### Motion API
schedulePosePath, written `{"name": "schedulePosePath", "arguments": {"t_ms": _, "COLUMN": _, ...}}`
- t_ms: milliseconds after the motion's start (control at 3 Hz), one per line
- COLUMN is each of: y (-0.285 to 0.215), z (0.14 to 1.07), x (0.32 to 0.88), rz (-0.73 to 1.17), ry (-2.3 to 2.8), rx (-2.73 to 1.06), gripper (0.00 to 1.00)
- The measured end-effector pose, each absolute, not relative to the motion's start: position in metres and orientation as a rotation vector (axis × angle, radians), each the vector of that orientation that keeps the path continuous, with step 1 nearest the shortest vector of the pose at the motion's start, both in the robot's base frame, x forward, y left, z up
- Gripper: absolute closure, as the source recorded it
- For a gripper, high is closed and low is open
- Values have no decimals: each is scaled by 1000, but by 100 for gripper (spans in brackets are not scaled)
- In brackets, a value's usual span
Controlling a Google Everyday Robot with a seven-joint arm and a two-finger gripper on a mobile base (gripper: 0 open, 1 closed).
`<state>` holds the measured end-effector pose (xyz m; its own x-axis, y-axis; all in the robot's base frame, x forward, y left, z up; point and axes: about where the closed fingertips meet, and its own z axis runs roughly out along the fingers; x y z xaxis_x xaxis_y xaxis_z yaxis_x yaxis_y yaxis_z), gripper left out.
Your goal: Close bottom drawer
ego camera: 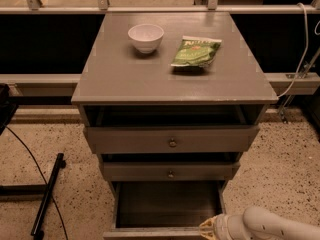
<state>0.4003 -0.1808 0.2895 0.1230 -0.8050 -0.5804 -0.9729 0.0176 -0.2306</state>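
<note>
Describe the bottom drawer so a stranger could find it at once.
Find the grey cabinet with a white bowl and green bag on top. Of its three stacked drawers, take the lowest, the bottom drawer, where the gripper sits at its front right corner. Unlike the two knobbed drawers above, it is pulled far out, showing its dark interior.

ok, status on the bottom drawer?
Gripper at the drawer's front right corner. Bottom drawer pulled out, not yet closed. Nothing visible blocking it.
</note>
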Motion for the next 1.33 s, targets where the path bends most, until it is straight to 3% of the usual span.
{"name": "schedulePosePath", "arguments": {"t_ms": 1333, "y": -176, "z": 181, "x": 372, "rz": 647, "ry": 1756, "rx": -1841, "gripper": 100}}
